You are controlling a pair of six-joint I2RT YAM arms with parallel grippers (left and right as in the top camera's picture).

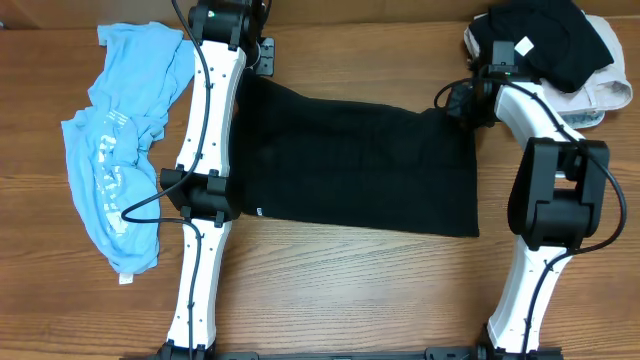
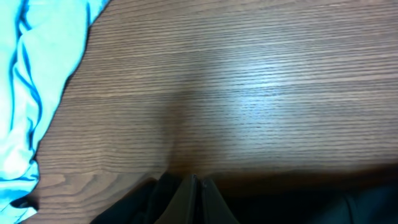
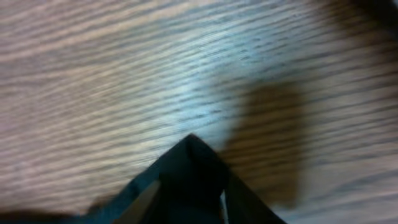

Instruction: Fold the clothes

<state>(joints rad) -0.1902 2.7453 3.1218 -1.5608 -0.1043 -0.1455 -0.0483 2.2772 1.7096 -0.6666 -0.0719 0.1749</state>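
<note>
A large black shirt [image 1: 360, 160] lies flat as a wide rectangle in the middle of the table. My left gripper [image 1: 262, 58] is at its far left corner. In the left wrist view its fingers [image 2: 198, 182] are pressed together, with black cloth [image 2: 130, 208] around them. My right gripper [image 1: 452, 100] is at the far right corner. In the right wrist view a point of black cloth [image 3: 189, 158] sticks out between its jaws [image 3: 189, 190]. The light-blue tee [image 1: 125, 150] lies crumpled to the left, and it also shows in the left wrist view [image 2: 31, 74].
A heap of black and pale garments [image 1: 560, 45] sits at the back right corner, just behind the right arm. Bare wooden table [image 1: 350, 290] runs along the front between the two arm bases.
</note>
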